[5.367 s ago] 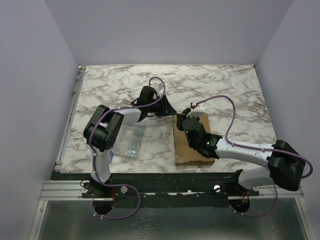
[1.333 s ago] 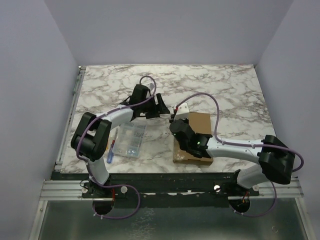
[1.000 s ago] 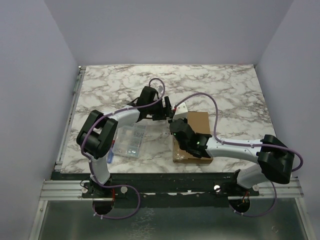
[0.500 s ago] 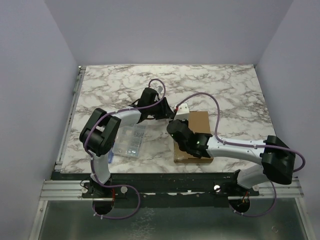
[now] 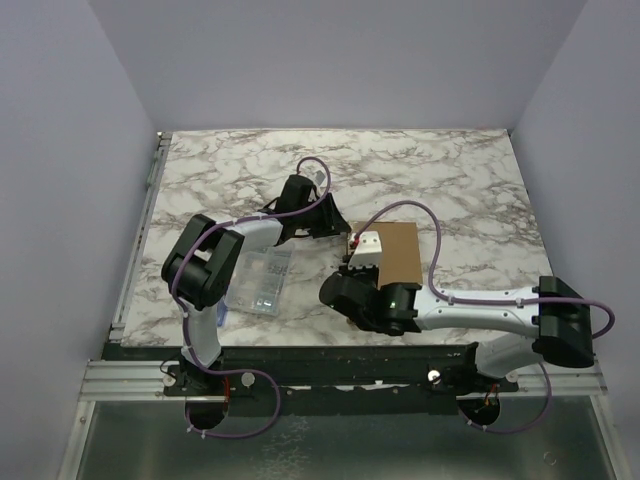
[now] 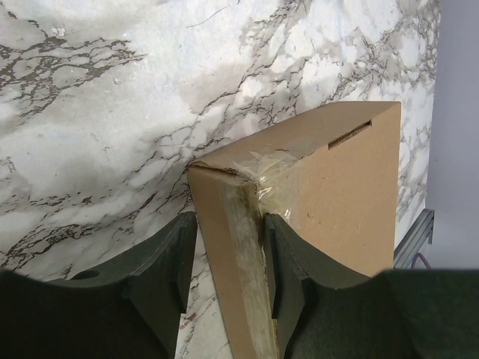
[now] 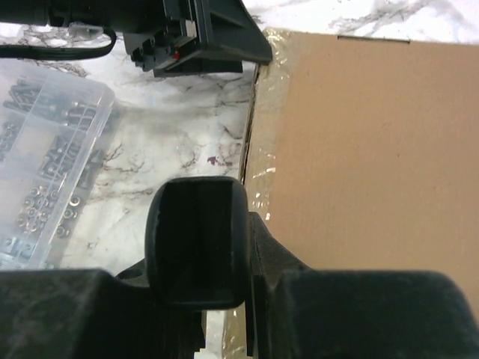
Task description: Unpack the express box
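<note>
The express box (image 6: 337, 194) lies on the marble-patterned tabletop (image 6: 112, 112), right of the middle and towards the near edge, lid not yet raised. The left gripper (image 6: 229, 224) straddles its far-left corner, the fingers (image 6: 161, 280) closed onto the narrow side wall so that the wall fills the gap between them. The right gripper (image 7: 238, 224) sits at the box's left edge with its jaws closed on a black cutter. The step looks like freeing the lid. To do it well, the left arm should only pin the body down and resist sliding, since the polished stone gives little friction. The right should draw the black cutter along the taped seam to slit it, not yank. The cardboard is plain brown, matte and sharp-creased, with a tab slot (image 6: 350, 134) near one corner. Glossy, wrinkled clear tape (image 6: 258, 168) wraps the corner and will likely stretch before it lets go. A transparent ribbed organizer case (image 7: 45, 164) of small parts lies just to the left, so that side needs care.
</note>
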Available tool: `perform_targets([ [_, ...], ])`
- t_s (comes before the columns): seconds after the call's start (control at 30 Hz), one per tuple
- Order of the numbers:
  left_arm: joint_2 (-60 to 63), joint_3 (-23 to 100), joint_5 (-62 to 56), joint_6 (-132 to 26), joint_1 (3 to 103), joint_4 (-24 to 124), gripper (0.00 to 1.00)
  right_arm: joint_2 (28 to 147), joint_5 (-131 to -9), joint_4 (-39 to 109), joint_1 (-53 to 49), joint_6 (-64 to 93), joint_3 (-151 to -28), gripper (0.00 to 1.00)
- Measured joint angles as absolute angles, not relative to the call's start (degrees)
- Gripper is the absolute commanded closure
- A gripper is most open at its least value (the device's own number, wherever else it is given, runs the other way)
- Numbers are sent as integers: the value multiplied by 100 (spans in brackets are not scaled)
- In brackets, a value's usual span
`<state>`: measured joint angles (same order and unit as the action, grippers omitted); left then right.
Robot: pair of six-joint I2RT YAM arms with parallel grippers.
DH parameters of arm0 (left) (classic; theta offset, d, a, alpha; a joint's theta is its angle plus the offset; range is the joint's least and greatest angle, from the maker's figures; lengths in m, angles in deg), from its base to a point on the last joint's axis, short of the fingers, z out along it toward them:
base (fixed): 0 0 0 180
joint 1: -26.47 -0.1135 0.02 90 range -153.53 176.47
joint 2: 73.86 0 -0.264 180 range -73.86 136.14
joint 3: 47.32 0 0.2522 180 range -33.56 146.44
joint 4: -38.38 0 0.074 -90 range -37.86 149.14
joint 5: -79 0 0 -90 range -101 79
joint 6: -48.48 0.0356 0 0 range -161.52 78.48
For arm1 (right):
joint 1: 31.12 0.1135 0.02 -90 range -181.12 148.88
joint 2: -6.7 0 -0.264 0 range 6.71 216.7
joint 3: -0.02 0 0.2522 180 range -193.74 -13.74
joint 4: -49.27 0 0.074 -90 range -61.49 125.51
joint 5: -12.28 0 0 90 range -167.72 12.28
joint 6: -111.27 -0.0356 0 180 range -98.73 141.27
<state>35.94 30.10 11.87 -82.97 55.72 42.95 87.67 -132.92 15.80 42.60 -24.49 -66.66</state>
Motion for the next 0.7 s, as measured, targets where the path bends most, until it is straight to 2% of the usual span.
perform_targets([
  [0.47,3620,3017,1181,-8304,5572,4236,55,8888,-13756,-323,5239,-4193,-7152,100],
  [0.7,3626,3030,1181,-8299,5572,4238,55,8964,-13906,-763,5536,-4744,-7228,100],
])
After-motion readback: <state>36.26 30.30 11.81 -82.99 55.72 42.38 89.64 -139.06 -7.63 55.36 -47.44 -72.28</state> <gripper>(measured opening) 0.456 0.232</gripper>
